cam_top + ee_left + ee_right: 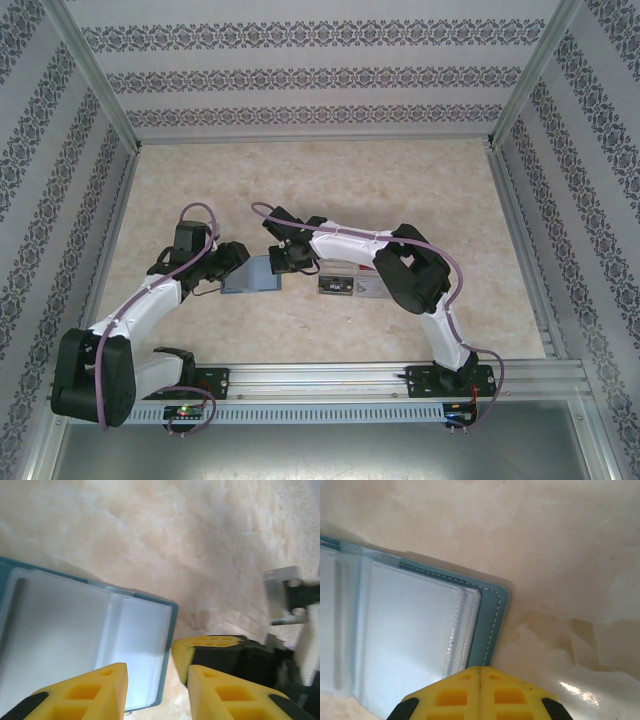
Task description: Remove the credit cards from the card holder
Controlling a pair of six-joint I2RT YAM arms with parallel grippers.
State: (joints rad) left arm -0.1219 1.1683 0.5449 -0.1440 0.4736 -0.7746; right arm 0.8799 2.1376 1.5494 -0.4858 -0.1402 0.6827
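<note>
While the right gripper (480,674), jaws together, sits at the card holder (410,630), the left gripper (156,674) straddles its edge, jaws apart.

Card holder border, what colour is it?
The card holder border is teal; right wrist view best.

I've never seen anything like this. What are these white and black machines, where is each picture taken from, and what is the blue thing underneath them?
These are two robot arms, the left arm and the right arm, bolted to the near edge of a table. The wide picture comes from a camera above and behind them. The other two come from a camera on each wrist, and the yellow blocks there do the grasping. The blue thing is a card holder, lying open with its pale inner faces up. The left gripper is open over the holder's edge. The right gripper is shut at its edge. Neither visibly holds anything. A small boxy object lies beside the holder, too small to identify.
</note>
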